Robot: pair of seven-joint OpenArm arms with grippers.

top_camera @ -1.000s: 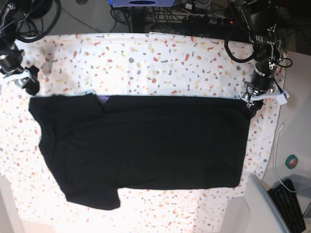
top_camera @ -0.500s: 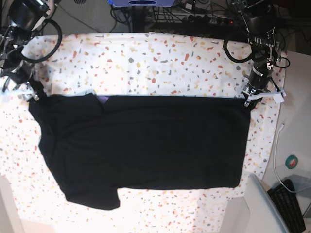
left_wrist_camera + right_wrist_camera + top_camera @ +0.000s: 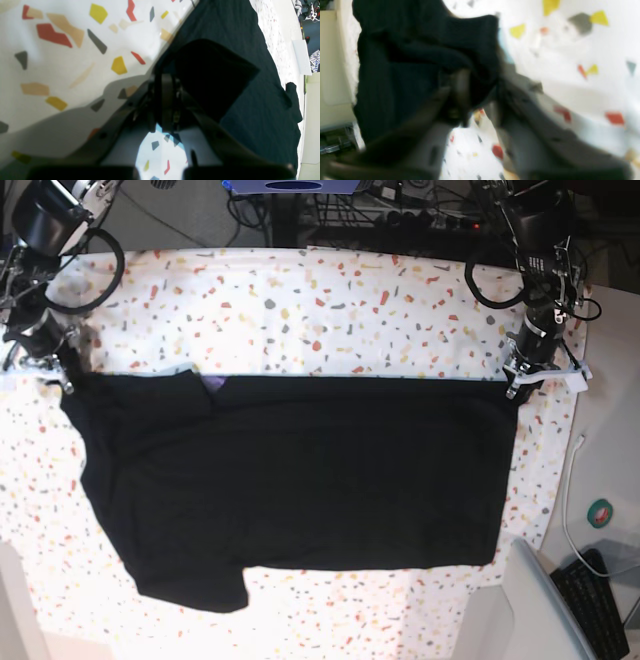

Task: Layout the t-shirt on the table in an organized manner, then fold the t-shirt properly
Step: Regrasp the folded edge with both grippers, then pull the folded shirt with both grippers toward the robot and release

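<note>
T-shirts: you have one black t-shirt, spread flat across the middle of the base frame; its top edge runs straight from left to right.
Table: one speckled table lies under the shirt, with bare cloth showing above, below and at both sides.
Sleeves: you can count one short sleeve hanging out at the lower left; a second sleeve is folded in at the upper left.
Print: one small purple patch shows at the top edge, left of centre.
Grippers: two.
Left gripper: at the right of the base frame, its jaws are pressed together on the shirt's upper right corner; your left wrist view shows the black fabric pinched there.
Right gripper: at the left of the base frame, at the shirt's upper left corner. Your right wrist view is blurred, but black cloth is bunched between the closing jaws.
</note>
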